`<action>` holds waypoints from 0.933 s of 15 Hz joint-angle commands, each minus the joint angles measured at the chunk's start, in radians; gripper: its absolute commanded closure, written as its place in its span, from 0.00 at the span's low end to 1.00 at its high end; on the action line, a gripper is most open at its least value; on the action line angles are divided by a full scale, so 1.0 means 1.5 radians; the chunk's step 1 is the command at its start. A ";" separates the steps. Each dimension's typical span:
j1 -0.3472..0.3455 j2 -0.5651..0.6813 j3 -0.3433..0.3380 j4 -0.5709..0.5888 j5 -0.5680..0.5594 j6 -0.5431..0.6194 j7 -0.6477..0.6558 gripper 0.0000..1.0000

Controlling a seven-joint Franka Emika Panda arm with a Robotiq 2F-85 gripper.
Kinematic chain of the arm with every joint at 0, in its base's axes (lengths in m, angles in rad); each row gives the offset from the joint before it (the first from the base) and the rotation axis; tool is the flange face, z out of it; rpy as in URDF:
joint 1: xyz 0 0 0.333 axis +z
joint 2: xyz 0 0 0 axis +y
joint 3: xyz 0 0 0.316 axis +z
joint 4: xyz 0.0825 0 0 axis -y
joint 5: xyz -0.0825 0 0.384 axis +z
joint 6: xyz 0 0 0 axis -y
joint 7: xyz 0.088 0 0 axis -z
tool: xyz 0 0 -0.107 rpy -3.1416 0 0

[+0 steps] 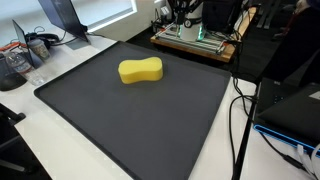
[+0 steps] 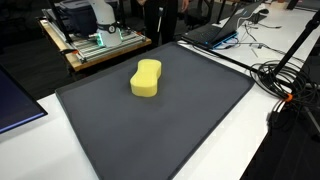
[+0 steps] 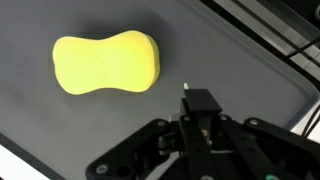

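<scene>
Atop a dark mat on a white desk, yellow sponge

A dark mat covers a white table amid cables

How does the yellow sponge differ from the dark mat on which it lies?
Colour: the sponge is bright yellow, the mat dark grey. Shape: the sponge is rounded with a narrow waist, the mat a rectangle with straight edges. Size: the sponge is small and thick, the mat wide and thin. Both lie flat, and the end effector touches neither.
</scene>
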 commanded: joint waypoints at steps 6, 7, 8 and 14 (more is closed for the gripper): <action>-0.025 -0.061 -0.026 -0.028 0.032 0.002 -0.035 0.97; -0.034 -0.079 -0.040 -0.034 0.037 0.005 -0.041 0.97; -0.040 -0.092 -0.053 -0.037 0.045 0.007 -0.049 0.97; -0.075 -0.192 -0.157 -0.052 0.121 0.008 -0.141 0.97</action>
